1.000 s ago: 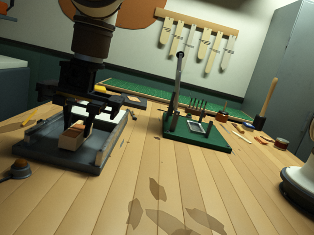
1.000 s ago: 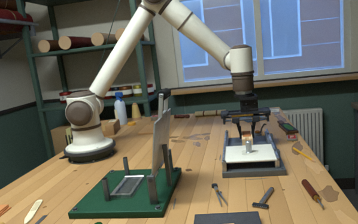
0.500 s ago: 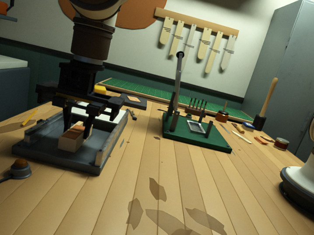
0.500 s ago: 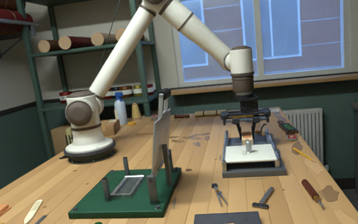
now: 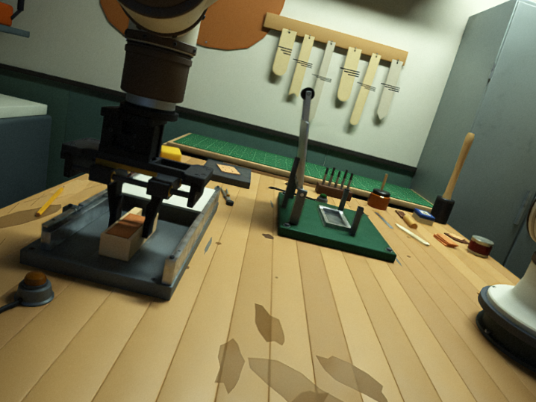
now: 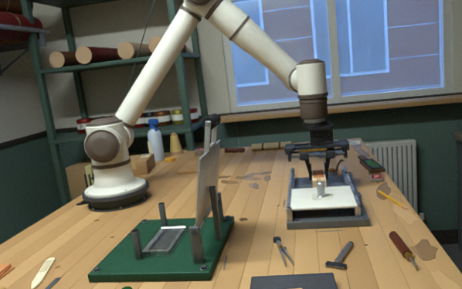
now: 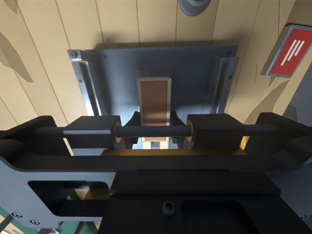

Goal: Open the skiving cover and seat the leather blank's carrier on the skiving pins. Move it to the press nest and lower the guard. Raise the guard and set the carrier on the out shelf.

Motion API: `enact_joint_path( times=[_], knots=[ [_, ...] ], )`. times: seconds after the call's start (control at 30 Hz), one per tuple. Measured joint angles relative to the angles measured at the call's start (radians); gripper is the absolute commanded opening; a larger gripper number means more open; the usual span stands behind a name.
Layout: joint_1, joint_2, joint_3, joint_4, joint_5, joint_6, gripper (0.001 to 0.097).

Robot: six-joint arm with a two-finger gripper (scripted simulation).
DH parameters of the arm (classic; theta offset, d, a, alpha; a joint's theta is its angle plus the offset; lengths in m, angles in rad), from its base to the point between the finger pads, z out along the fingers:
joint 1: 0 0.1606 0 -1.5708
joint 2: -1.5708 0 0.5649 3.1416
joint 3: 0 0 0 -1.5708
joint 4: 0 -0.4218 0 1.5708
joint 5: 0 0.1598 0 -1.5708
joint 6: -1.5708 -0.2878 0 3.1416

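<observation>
The skiving pins are hidden under the carrier (image 5: 122, 236), a pale wooden block with a brown leather blank on top, which sits on the dark bed of the skiving station (image 5: 117, 242). The station's white sliding cover (image 6: 323, 197) is pushed back toward its far end, leaving the bed open. My gripper (image 5: 132, 221) reaches straight down over the block, its two fingers closed on the block's sides (image 7: 154, 118). The press nest (image 5: 334, 216) is a metal tray on a green base to the right, and its guard (image 5: 303, 143) stands raised upright.
Behind the station a dark shelf plate (image 5: 228, 172) carries a small tan piece, with a green cutting mat (image 5: 277, 158) beyond. An orange foot button (image 5: 33, 288) sits at the station's near left corner. A mallet (image 5: 450, 182), tins and hand tools lie right of the press.
</observation>
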Motion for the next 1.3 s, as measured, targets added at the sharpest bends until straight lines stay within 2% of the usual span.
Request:
enact_joint_path(
  times=[0.07,0.1,0.7,0.77,0.9,0.97,1.3],
  knots=[
    [0.000,0.000,0.000,0.000,0.000,0.000,0.0560],
    [0.000,0.000,0.000,0.000,0.000,0.000,0.0568],
    [0.000,-0.038,0.019,0.000,-0.057,0.000,0.0568],
    [0.000,-0.049,0.024,-0.002,-0.081,0.000,0.0568],
    [0.000,-0.122,0.084,0.001,-0.209,0.000,0.0568],
    [0.000,-0.144,0.109,0.004,-0.240,0.000,0.0568],
    [0.000,-0.136,0.100,0.000,-0.238,0.000,0.0568]
  ],
)
